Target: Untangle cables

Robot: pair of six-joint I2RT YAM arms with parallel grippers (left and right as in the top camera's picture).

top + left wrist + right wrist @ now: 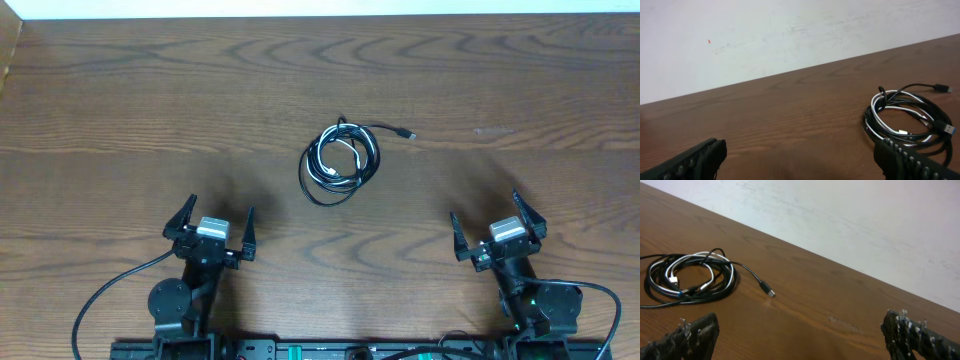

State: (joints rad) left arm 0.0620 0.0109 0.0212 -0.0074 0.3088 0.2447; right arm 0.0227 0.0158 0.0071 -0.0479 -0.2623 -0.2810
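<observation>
Because the cables (322, 170) lie wound together in one small coil on the table (120, 100), the job has to begin from that coil, and nothing of it is lifted or separated yet. Long black cords (700, 291) make the outer rings. A shorter white cord (690, 257) loops inside them and crosses them in places I cannot follow strand by strand. One black tail leaves the coil on its far right side and ends in a small plug (406, 133) lying free on the wood, just beside the coil.

On the robot's side of the coil and to its left sits the left gripper (222, 204), jaws spread wide and empty. The right gripper (484, 204) sits likewise on the robot's side of the coil but to its right, also spread wide with nothing between its fingers. Both are well apart from the coil.

I judge the step in hand to be the first reach. It would go best if the right arm took the free plug tail, since that end is already clear of the coil. The left arm could then pin the coil's near-left rim. Drawing the tail outward slowly, low over the wood, should keep loops from tightening into a knot or dragging the whole coil along.
</observation>
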